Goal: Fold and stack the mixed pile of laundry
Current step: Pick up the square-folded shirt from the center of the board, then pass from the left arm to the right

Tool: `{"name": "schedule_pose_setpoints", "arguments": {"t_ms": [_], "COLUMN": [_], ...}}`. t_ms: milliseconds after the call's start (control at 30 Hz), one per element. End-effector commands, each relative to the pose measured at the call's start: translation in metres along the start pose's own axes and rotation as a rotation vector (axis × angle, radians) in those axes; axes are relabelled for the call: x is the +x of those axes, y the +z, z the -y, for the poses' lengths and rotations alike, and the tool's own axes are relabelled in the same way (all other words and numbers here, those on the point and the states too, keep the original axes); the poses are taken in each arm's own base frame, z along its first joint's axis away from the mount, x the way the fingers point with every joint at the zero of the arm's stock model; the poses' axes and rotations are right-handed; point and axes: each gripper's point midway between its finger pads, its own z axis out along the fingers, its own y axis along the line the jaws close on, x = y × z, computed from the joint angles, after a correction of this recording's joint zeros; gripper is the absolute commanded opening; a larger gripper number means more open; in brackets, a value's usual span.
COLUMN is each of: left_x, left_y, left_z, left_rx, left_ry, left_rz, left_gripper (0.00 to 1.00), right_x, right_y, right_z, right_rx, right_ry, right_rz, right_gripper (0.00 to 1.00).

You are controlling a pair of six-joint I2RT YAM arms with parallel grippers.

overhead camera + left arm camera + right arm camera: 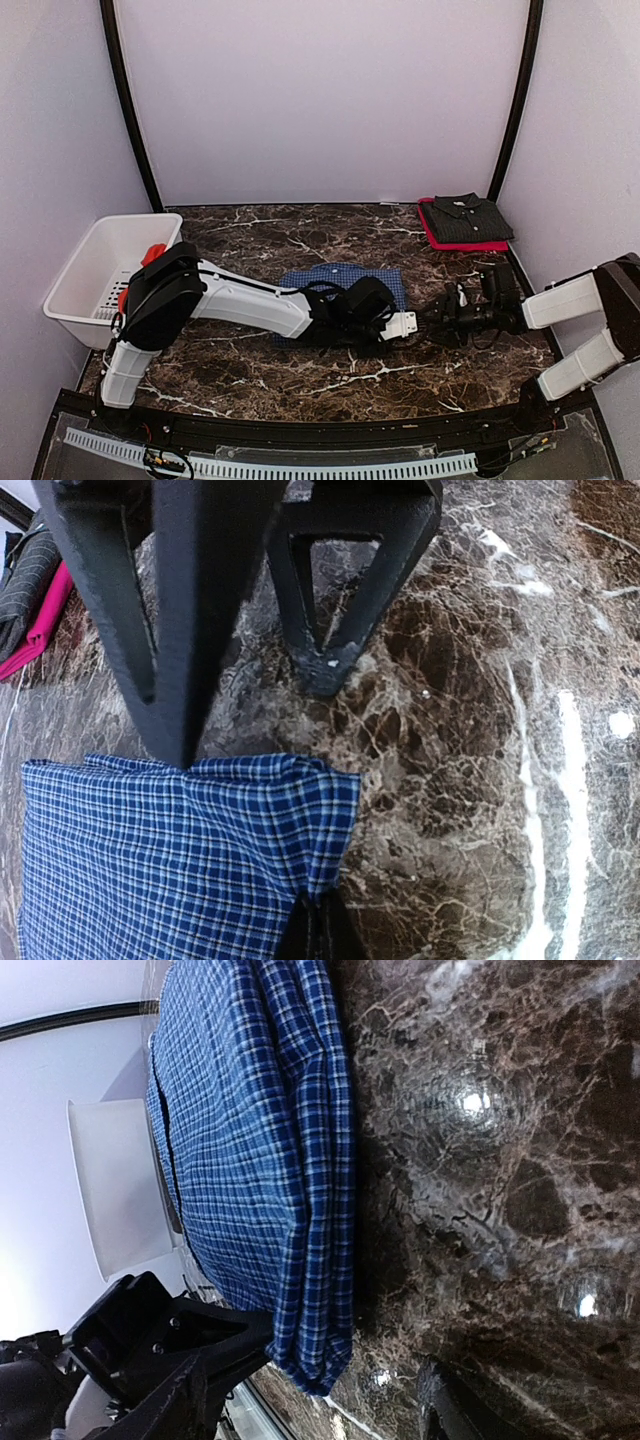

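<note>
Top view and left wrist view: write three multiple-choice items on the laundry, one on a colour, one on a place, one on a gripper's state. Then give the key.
1. The cloth in the basket is:
A orange-red
B green
C yellow

2. The dark shirt lies:
A in the basket
B on the red garment, far right
C beside the basket

3. The left gripper is:
A open over the basket
B shut on the dark shirt
C shut on the checked shirt's edge

Key:
1 A: orange-red shows against the white basket wall.
2 B: a red edge shows under the dark shirt.
3 C: in the left wrist view the checked cloth puckers into the closed jaws.
</note>
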Motion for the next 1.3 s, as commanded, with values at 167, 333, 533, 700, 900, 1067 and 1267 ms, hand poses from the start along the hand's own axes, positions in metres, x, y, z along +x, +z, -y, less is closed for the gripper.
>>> {"name": "schedule_pose_setpoints", "arguments": {"t_ms": [167, 333, 533, 700, 900, 1067, 1267], "left_x": [-0.037, -0.039, -0.040, -0.043, -0.048, -0.050, -0.051], "left_y": [-0.040, -0.046, -0.053, -0.060, -0.070, -0.075, -0.074], "left_z": [-0.022, -0.020, -0.017, -0.017, -0.016, -0.001, 0.003], "left_rx": [-0.041, -0.032, -0.042, -0.051, -0.054, -0.004, -0.010], "left_ry": [-0.025, -0.014, 0.011, 0.025, 0.038, 0.077, 0.094], "left_rz": [0.126, 0.139, 0.160, 0.189, 0.225, 0.248, 0.251], "left_gripper": [0.00, 0.00, 0.00, 0.00, 0.00, 0.00, 0.00], "right_x": [-0.012, -0.014, -0.020, -0.011, -0.008, -0.015, -0.018], "right_y": [0.018, 0.027, 0.040, 0.056, 0.066, 0.074, 0.082], "right_z": [-0.022, -0.030, -0.035, -0.035, -0.034, -0.032, -0.036], "right_rx": [-0.138, -0.184, -0.214, -0.229, -0.233, -0.227, -0.221], "right_ry": [0.004, 0.022, 0.043, 0.059, 0.075, 0.080, 0.077], "right_rz": [-0.068, -0.113, -0.159, -0.228, -0.260, -0.260, -0.275], "right_gripper": [0.71, 0.70, 0.60, 0.55, 0.52, 0.48, 0.34]}}
